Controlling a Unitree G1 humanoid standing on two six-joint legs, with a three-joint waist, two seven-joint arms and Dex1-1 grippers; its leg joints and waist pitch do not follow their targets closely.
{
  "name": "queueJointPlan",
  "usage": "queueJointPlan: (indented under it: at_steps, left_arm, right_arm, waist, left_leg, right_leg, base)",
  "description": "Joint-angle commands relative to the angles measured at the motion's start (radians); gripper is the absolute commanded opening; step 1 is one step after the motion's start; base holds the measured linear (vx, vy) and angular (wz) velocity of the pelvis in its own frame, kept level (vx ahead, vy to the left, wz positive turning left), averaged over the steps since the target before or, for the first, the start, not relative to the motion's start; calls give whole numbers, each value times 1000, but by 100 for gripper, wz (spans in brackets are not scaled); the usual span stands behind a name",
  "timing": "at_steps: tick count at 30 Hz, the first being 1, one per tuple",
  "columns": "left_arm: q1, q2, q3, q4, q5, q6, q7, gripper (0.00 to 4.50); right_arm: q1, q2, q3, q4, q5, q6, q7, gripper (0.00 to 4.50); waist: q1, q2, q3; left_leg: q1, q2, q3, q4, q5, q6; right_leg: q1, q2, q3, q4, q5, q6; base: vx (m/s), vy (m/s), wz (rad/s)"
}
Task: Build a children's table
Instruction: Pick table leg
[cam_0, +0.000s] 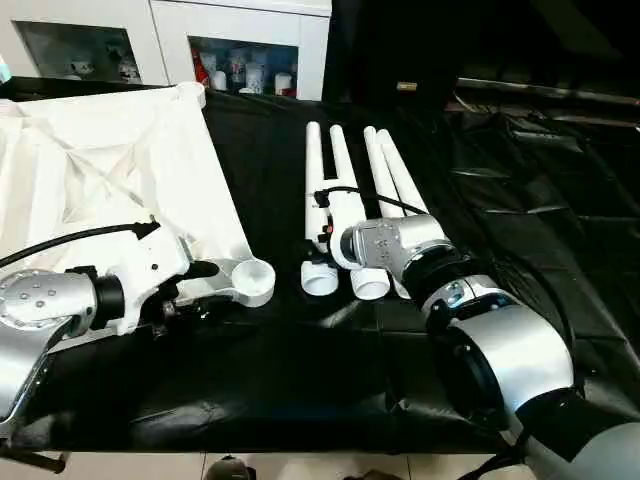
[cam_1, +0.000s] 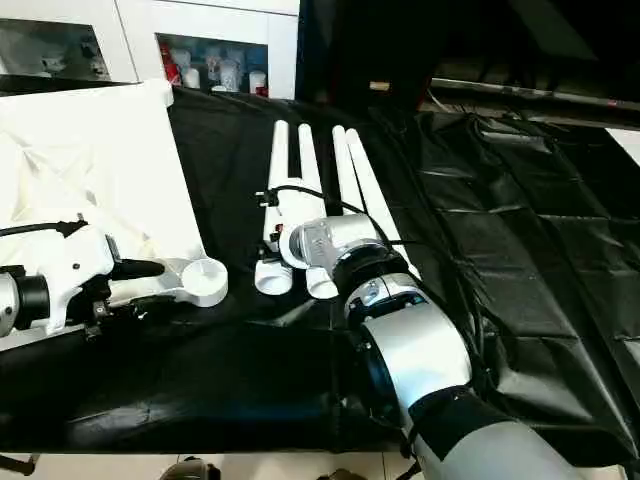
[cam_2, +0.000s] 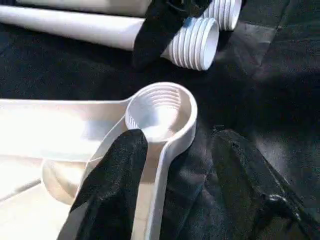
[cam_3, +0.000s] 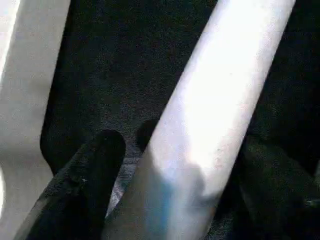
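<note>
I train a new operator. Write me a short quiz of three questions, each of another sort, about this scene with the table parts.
1. True or false: the tabletop lies with its ribbed underside up.
2. How many legs lie on the black cloth?
3. The right gripper has its fingers: A) around one leg, B) inside the corner socket, C) on the white cabinet.

Key: 1 true; 2 four; 3 A.
</note>
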Motion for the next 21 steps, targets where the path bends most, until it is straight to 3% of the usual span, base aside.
queueJointPlan:
  at_steps: [1,12,13,17,21]
  left_arm:
    - [3,-1,-14,-22,-5,4,0,246]
    - [-13,-7,-25,-21,-8,14,-4,246]
    - [-17,-13,-27,-18,-7,10,-1,272]
    - [-36,-41,-31,0,8,-13,24,284]
    - [-64,-105,-4,24,-17,-42,73,322]
  right_arm:
    - [6,-12,-2,31,-19,20,-9,331]
    - [3,-22,-41,32,-4,12,-39,249]
    - [4,-24,-47,32,-1,12,-41,241]
    - [8,-33,-73,29,11,5,-54,211]
    - [7,-48,-108,-13,41,-14,-43,198]
  waist:
    - [-1,31,-72]
    - [1,33,-74]
    - [1,37,-75]
    - [2,41,-79]
    - [5,36,-81]
  left_leg:
    - [13,44,-3,-68,22,-34]
    - [14,45,-3,-69,-14,-45]
    - [15,45,-3,-69,-25,-51]
    - [14,46,-5,-69,-43,-61]
    - [12,46,-5,-69,-52,-64]
  right_leg:
    - [58,-79,50,-47,223,-244]
    - [57,-80,52,-49,182,-243]
    - [56,-80,51,-50,172,-241]
    - [58,-80,50,-50,156,-241]
    - [60,-81,50,-51,147,-240]
  base:
    - [0,0,0]
    - [0,0,0]
    - [0,0,0]
    - [0,0,0]
    - [0,0,0]
